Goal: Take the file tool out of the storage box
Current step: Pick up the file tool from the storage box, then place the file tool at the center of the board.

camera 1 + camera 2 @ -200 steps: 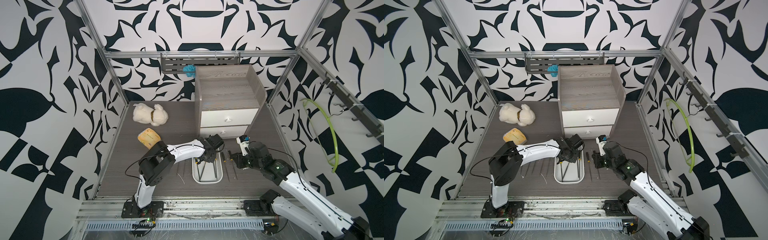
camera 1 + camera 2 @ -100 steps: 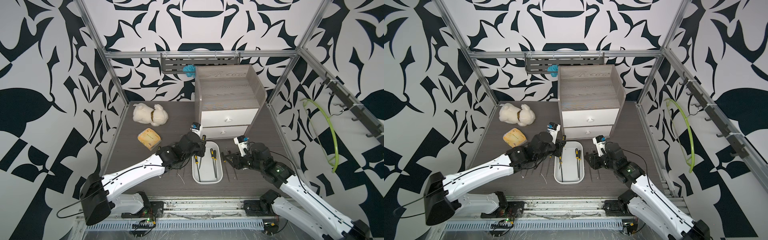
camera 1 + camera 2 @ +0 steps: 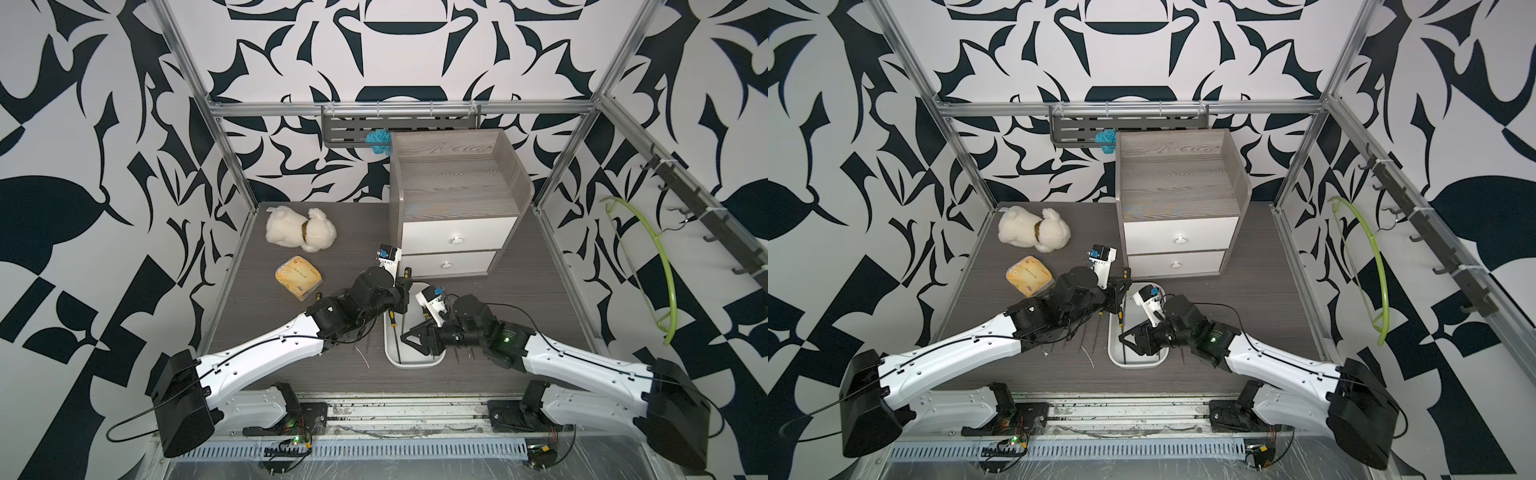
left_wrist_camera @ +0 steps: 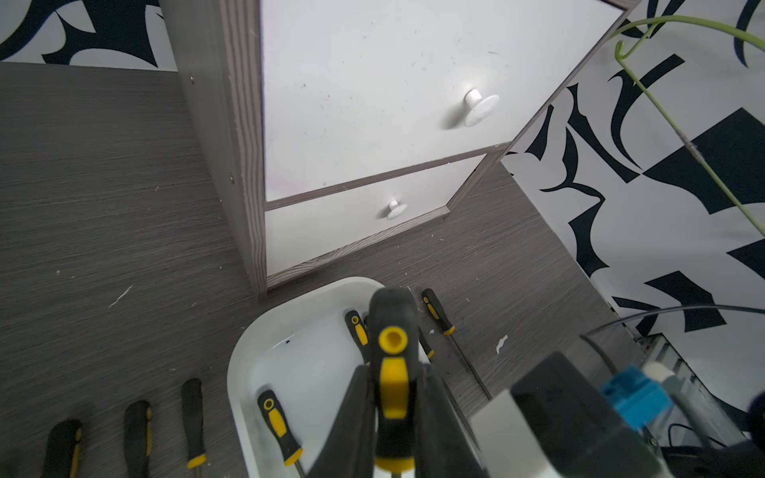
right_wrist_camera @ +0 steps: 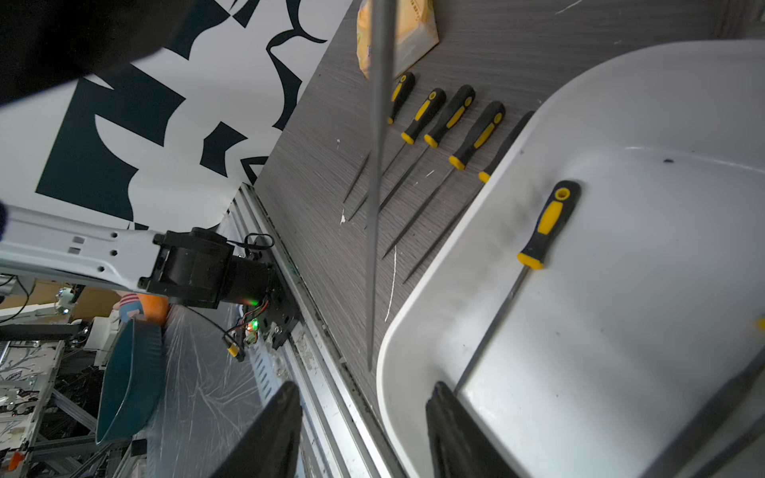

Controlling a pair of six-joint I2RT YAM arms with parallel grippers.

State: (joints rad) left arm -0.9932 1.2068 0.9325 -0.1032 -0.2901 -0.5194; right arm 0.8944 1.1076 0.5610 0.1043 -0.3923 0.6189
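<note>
The storage box [image 3: 415, 365] is a shallow white tray in front of the cabinet, seen in both top views [image 3: 1133, 365]. My left gripper [image 3: 402, 291] [image 4: 393, 397] is shut on the black-and-yellow handle of a file tool [image 4: 393, 364], held upright above the tray's far end. Its thin shaft [image 5: 378, 165] hangs down in the right wrist view. Three more files [image 4: 279, 426] [image 4: 356, 331] lie in the tray. My right gripper [image 3: 415, 338] [image 5: 364, 434] is open and empty over the tray's near end, straddling its rim [image 5: 397, 372].
Several files [image 5: 451, 120] lie in a row on the table left of the tray, and others [image 4: 439, 310] lie right of it. Behind stands the grey cabinet [image 3: 453, 208]. A plush dog [image 3: 299, 228] and yellow packet [image 3: 298, 276] sit at back left. A green hanger [image 3: 660, 266] hangs at right.
My right gripper has opened and moved from the table right of the tray to over its near end. The left gripper keeps its hold on the file.
</note>
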